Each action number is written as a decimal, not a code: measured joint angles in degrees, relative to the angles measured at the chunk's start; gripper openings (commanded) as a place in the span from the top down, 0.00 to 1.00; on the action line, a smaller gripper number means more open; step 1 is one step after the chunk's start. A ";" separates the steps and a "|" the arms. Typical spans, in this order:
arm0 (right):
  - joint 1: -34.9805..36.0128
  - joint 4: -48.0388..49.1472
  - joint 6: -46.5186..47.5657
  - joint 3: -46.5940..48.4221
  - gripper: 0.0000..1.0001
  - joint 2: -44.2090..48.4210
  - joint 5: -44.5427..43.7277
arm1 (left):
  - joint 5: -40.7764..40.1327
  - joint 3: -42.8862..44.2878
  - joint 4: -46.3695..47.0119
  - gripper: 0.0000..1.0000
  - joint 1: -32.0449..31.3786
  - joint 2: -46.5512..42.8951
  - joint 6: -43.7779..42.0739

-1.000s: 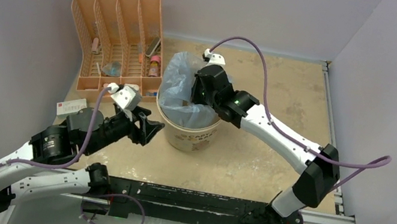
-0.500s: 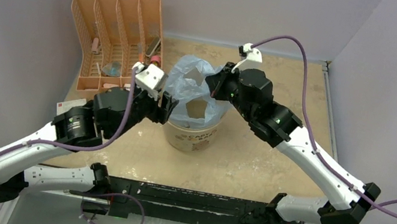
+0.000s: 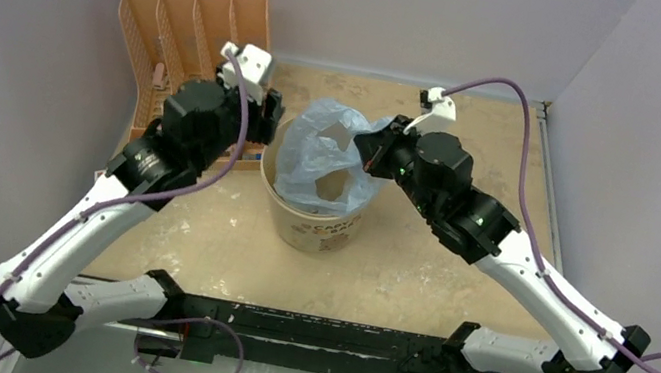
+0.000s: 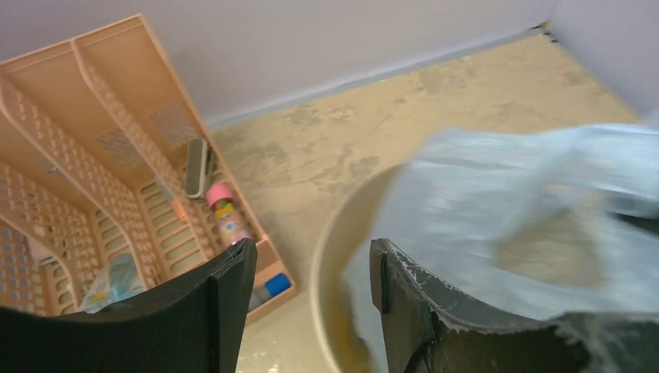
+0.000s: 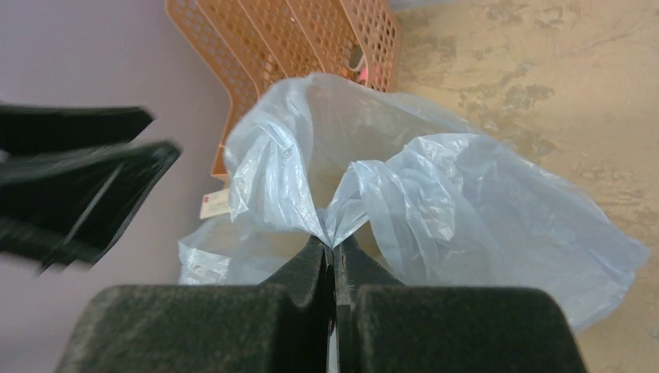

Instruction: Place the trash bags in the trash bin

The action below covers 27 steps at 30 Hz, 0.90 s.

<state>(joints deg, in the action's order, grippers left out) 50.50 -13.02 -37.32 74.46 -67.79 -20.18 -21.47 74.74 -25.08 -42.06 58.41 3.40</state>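
Note:
The light-blue trash bag (image 3: 320,149) is partly inside the cream trash bin (image 3: 314,226) and bulges above its rim. My right gripper (image 3: 376,146) is shut on a pinched fold of the bag (image 5: 404,194) and holds it up over the bin's right rim. My left gripper (image 3: 266,125) is open and empty at the bin's left rim; in the left wrist view the rim (image 4: 320,256) lies between its jaws, with the bag (image 4: 528,202) to the right. The gripper's point there is (image 4: 311,264).
The orange slotted rack (image 3: 189,51) stands at the back left, close behind my left gripper, with small items in its slots (image 4: 225,217). A white card (image 3: 102,175) lies left of the bin. Walls close the back and both sides.
My left arm swung up and back from the bin's front left to its left rim near the rack. My right gripper lifted the bag's fold up and to the right.

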 measured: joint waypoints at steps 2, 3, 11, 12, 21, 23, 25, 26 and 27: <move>0.00 0.57 -0.20 0.00 1.00 0.98 -0.02 | 7.76 0.00 0.07 0.42 9.05 1.68 0.59; 0.00 0.72 -0.22 0.00 1.00 1.14 0.00 | 11.54 0.00 0.15 0.41 12.28 2.36 1.01; 0.00 2.25 0.39 0.00 1.00 -2.08 2.67 | 40.37 -1.62 2.16 0.39 20.50 4.74 4.52; 0.00 2.60 0.59 0.00 1.00 -2.64 3.39 | 42.84 -1.99 2.40 0.40 20.50 4.74 4.61; 0.00 4.28 3.54 1.79 1.00 -6.84 10.80 | 55.69 -8.48 3.98 0.62 20.52 7.41 6.58; 0.00 4.24 4.20 4.09 1.00 -9.07 11.54 | 57.61 -9.68 4.46 0.63 20.55 9.49 7.04; 0.00 3.58 4.79 6.64 1.00 -11.69 12.02 | 58.66 -10.05 4.28 0.61 20.55 11.19 7.48; 0.02 2.71 5.07 8.11 1.00 -13.09 11.91 | 58.66 -10.16 4.22 0.59 20.55 11.54 7.54; 0.02 2.21 5.25 8.98 1.00 -14.16 11.69 | 58.60 -10.25 3.96 0.55 20.55 11.54 7.58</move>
<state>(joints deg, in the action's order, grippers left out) 50.52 -10.81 -32.08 83.44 -81.95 -8.49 37.12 64.49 -21.12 -21.52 69.95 10.98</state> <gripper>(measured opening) 0.005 0.381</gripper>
